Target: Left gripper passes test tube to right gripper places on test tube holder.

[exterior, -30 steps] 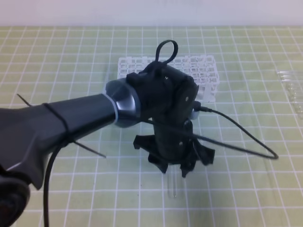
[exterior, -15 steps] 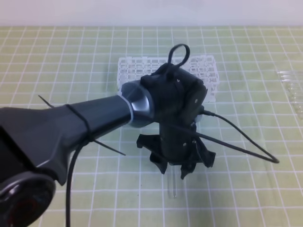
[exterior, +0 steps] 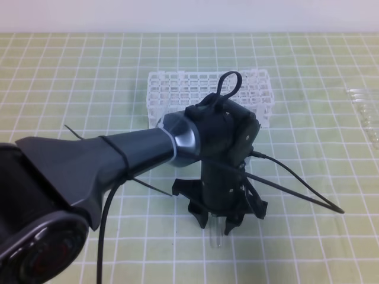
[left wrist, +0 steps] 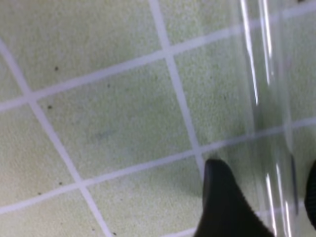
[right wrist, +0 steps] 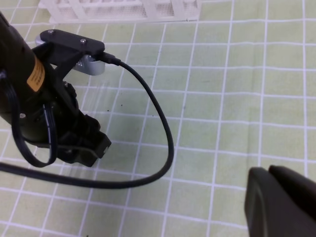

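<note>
The test tube (exterior: 218, 235) lies flat on the green grid mat, a clear glass tube poking out below my left gripper (exterior: 217, 220). The left gripper points straight down over it. In the left wrist view the left gripper (left wrist: 264, 197) is open, one black finger (left wrist: 222, 207) on each side of the test tube (left wrist: 266, 98), close to the mat. The white test tube holder (exterior: 207, 94) stands behind the arm. My right gripper (right wrist: 269, 174) shows only in the right wrist view, shut and empty, hovering to the right of the left arm (right wrist: 34, 94).
A bunch of clear tubes (exterior: 366, 112) lies at the mat's right edge. A loose black cable (exterior: 296, 183) loops out to the right of the left gripper, also low across the mat in the right wrist view (right wrist: 163, 148). The holder's front edge (right wrist: 118, 12) is at the top there.
The left arm has shifted a little to the right and lowered its open gripper closer to the mat over the tube. The tube has not moved.
</note>
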You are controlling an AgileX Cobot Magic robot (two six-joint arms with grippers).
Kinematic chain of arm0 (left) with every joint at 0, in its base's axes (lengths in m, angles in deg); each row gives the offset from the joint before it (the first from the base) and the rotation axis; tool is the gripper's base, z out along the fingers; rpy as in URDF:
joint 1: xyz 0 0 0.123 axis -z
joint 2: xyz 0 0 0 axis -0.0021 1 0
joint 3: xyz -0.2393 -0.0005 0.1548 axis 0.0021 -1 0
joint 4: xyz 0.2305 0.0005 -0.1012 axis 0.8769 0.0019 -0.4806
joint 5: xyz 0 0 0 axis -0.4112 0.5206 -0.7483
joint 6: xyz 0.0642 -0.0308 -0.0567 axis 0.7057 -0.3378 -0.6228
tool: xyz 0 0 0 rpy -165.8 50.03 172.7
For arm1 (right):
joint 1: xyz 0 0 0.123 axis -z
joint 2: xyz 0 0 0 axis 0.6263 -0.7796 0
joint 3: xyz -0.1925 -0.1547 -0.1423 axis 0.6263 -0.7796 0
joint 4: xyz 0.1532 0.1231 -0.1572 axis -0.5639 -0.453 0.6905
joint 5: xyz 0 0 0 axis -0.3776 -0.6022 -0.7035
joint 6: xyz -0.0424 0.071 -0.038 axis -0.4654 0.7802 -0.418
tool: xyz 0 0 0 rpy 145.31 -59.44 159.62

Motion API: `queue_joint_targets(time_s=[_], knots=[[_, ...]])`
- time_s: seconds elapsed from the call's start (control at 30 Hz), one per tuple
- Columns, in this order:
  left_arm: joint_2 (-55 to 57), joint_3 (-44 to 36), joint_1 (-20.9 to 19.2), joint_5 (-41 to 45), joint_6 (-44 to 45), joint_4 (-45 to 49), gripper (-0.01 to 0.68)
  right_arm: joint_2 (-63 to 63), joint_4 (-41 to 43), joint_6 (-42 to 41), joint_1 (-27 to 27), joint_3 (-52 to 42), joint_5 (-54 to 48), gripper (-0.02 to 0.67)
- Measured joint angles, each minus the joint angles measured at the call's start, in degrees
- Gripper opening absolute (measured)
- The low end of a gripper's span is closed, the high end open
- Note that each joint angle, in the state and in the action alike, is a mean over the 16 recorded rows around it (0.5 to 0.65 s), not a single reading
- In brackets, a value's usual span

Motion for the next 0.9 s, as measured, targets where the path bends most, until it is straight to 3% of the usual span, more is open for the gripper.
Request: queue_joint_targets(time_s=[0.37, 0.9], knots=[[1.4, 0.4, 0.0, 0.5, 0.1, 0.1, 0.296, 0.0, 0.0, 0.0, -0.1, -0.1, 0.0, -0.016], [1.3, 0.4, 0.0, 2.2, 1.0, 0.1, 0.084, 0.1, 0.0, 0.0, -1.2, -0.1, 0.0, -0.016]])
